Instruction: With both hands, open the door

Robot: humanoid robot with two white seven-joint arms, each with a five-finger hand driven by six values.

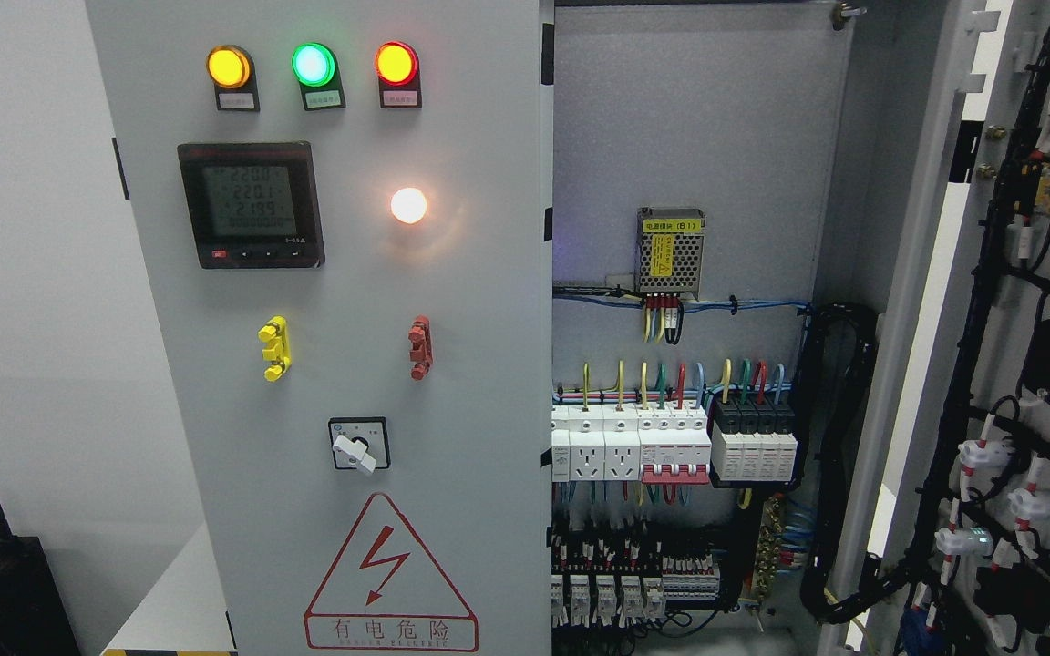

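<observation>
At right, the cabinet's right door (1017,364) stands swung open, with neither robot hand visible.

A pale grey closed door (334,364) is seen, with amber (229,66), green (313,64) and red (396,63) lamps at twelve o'clock. A black-framed meter (250,204) is mounted below. A red-outlined warning triangle (390,574) is printed at six o'clock. Yellow, green, red and blue wires (671,383) are shown at three o'clock.
</observation>
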